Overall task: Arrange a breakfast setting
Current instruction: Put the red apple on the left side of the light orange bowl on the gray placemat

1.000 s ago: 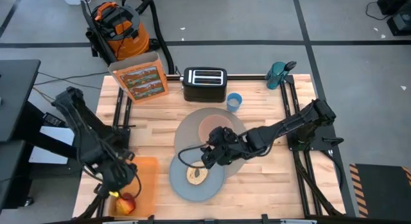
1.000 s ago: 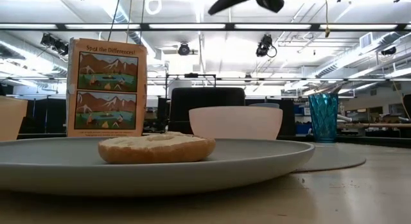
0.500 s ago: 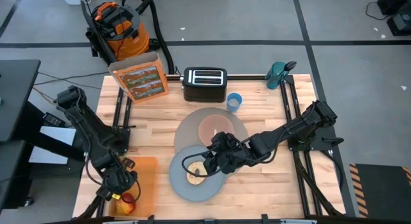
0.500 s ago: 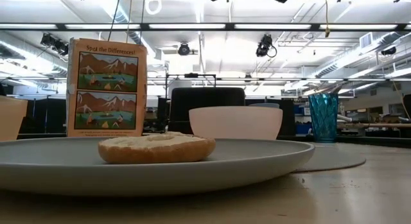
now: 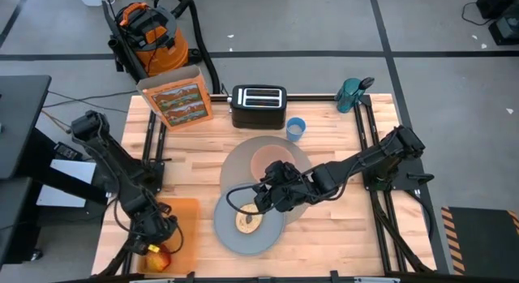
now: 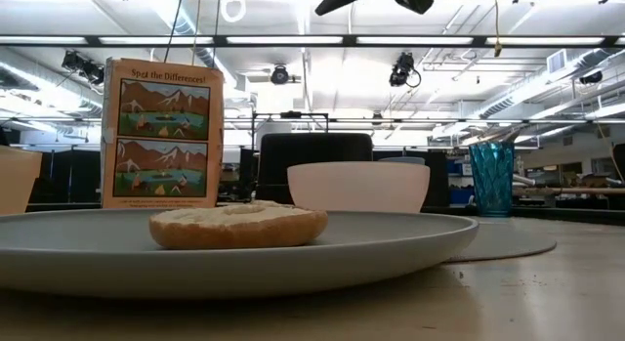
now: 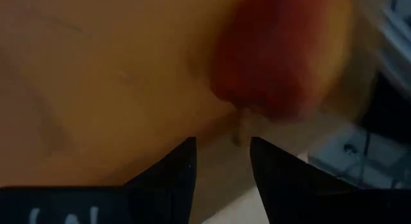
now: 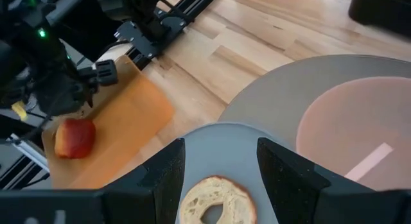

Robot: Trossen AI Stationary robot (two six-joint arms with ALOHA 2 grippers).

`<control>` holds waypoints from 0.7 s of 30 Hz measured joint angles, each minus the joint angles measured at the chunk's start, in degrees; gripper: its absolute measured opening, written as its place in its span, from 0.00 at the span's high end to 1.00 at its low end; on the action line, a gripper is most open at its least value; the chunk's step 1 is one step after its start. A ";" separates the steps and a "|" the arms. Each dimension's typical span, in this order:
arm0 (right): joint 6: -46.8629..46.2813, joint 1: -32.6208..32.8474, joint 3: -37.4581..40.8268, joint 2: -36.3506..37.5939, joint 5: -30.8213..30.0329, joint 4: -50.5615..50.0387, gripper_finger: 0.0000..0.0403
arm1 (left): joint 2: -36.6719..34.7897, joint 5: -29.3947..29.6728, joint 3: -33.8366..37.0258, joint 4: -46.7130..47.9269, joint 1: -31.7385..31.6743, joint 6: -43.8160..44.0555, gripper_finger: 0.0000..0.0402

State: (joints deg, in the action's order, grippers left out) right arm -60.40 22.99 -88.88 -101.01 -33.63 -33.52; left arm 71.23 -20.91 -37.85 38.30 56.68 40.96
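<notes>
The bagel (image 5: 247, 222) lies flat on the grey plate (image 5: 231, 238), which overlaps the near edge of the round taupe mat (image 5: 243, 157). The pink bowl (image 5: 272, 163) stands on the mat with a pale strip (image 8: 371, 161) in it. The small blue cup (image 5: 296, 127) stands behind the mat. The red apple (image 5: 158, 256) lies in an orange bin (image 5: 185, 222) at the near left. My right gripper (image 5: 263, 198) hangs open and empty above the plate, its fingers either side of the bagel (image 8: 215, 197) below. My left gripper (image 7: 223, 163) is open just short of the apple (image 7: 282, 51).
A black toaster (image 5: 258, 105) and a picture box (image 5: 177, 96) stand along the far edge, with a teal bottle (image 5: 350, 95) at the far right corner. Bare wood lies to the right of the plate and between the bin and the box.
My right gripper has swung a little toward the near edge over the plate and come back toward the mat, staying open. My left gripper has eased toward the near edge, closer over the apple. The bagel, plate and bowl have kept still.
</notes>
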 joint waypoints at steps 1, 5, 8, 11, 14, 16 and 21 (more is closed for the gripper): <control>0.04 -0.20 0.00 0.00 0.00 0.00 0.50 | 0.46 0.34 0.11 0.04 -0.82 0.45 0.62; 0.15 -0.73 0.00 0.00 0.04 0.02 0.50 | 0.61 -1.34 0.09 0.65 -1.97 0.67 0.62; 0.15 -0.77 0.00 0.02 0.07 0.02 0.50 | 1.11 -3.08 0.09 0.66 -1.03 0.73 0.62; 0.17 -0.72 0.00 0.02 0.17 0.02 0.50 | 2.91 -2.93 0.06 -0.40 0.54 0.53 0.62; 0.16 -0.75 0.00 0.02 0.18 0.02 0.50 | 5.26 -4.48 0.03 -2.18 0.97 -0.13 0.62; 0.15 -0.75 0.00 0.02 0.20 0.02 0.50 | 6.53 -4.68 0.00 -4.25 0.98 0.00 0.62; 0.17 -0.75 0.00 0.04 0.24 0.02 0.50 | 7.23 -7.15 0.03 -4.76 1.02 0.87 0.62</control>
State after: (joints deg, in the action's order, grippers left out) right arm -60.23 22.24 -88.88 -100.97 -33.39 -33.50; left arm 78.45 -28.06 -37.82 33.54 57.69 41.84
